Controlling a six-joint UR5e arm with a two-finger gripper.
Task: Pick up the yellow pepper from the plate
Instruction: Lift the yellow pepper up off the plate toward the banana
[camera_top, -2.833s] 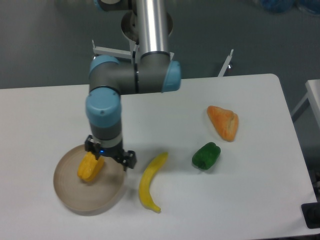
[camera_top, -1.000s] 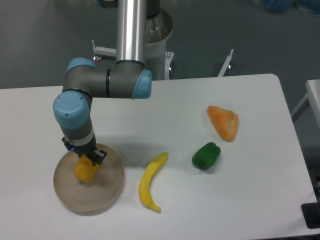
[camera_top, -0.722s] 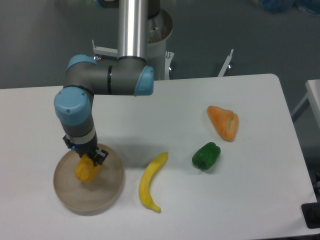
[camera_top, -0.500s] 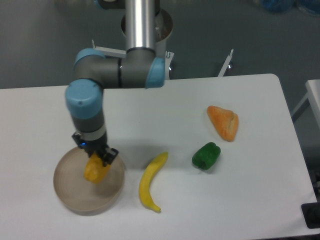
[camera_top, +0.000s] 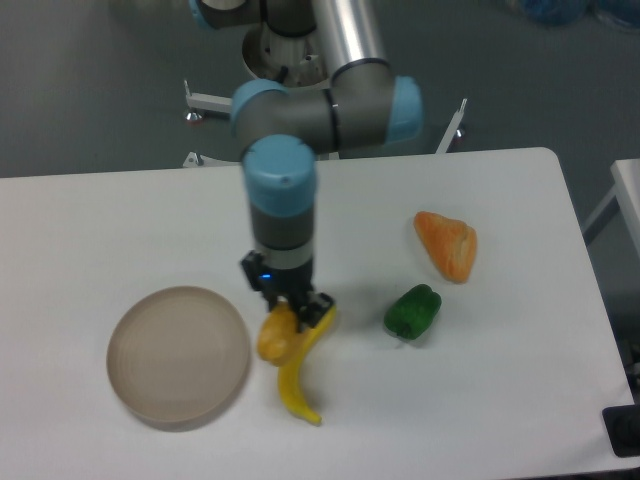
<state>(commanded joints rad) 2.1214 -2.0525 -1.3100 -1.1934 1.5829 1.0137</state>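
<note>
1. Yellow-orange and lobed, the yellow pepper (camera_top: 275, 336) hangs clamped in your gripper (camera_top: 284, 322), its fingers closed narrowly on the pepper's upper part.
2. The pepper is off the plate (camera_top: 178, 356); you can see it in front of the curved banana (camera_top: 300, 368), whose upper end shows just right of the gripper. Whether pepper and banana touch cannot be told from this view.
3. The beige-tan plate lies to the left of your gripper and slightly nearer the table's front edge, close by but apart from the pepper, with nothing on it.
4. To the right of the gripper, at about the same depth, you have a green pepper (camera_top: 412, 311) resting on the white table (camera_top: 120, 230).
5. Further right and toward the back sits an orange wedge-shaped lump (camera_top: 448, 244), apart from the green pepper.
6. Your arm (camera_top: 282, 190) comes down from above and behind the gripper, its blue-capped wrist section standing roughly upright over the held pepper.
</note>
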